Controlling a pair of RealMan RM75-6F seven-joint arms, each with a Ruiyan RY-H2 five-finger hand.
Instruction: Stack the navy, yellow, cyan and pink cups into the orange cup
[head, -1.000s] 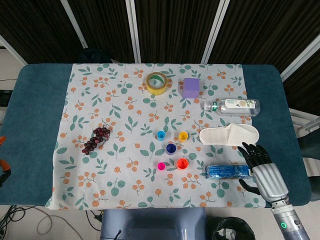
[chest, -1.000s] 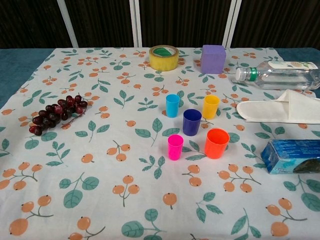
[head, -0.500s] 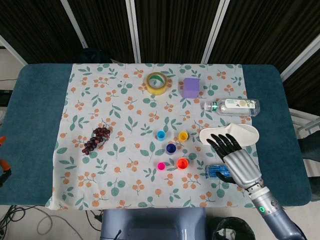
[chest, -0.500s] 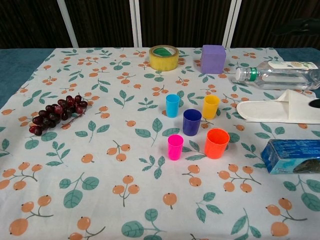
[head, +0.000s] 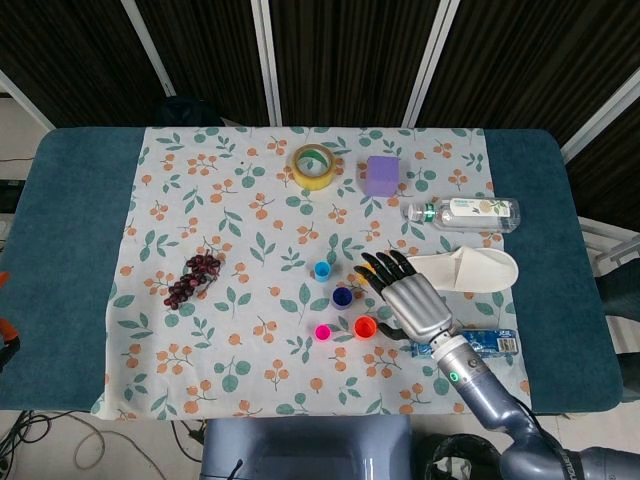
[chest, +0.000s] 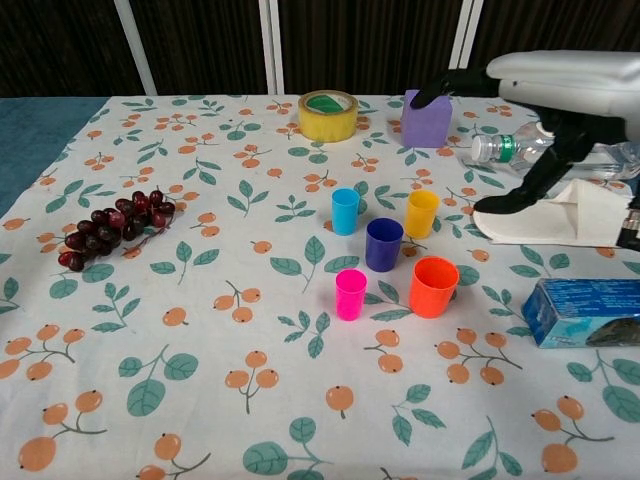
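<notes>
Five small cups stand upright close together on the floral cloth: cyan (chest: 345, 211), yellow (chest: 422, 213), navy (chest: 384, 244), pink (chest: 351, 294) and orange (chest: 434, 286). None is inside another. My right hand (head: 410, 300) hovers above the table just right of the cluster, fingers spread and holding nothing. In the head view its fingertips cover the yellow cup, while the cyan (head: 322, 270), navy (head: 342, 297), pink (head: 323, 331) and orange (head: 365, 327) cups stay visible. The chest view shows the same hand (chest: 570, 85) high at the upper right. My left hand shows partly at the left edge of the head view.
A white slipper (chest: 570, 215), a water bottle (chest: 560, 150) and a blue box (chest: 585, 310) lie right of the cups. Yellow tape (chest: 328, 115) and a purple block (chest: 427, 118) sit at the back. Dark grapes (chest: 110, 228) lie at the left.
My right hand has moved from the table's front right edge and swung left over the blue box and slipper to the cups. The cups have not moved.
</notes>
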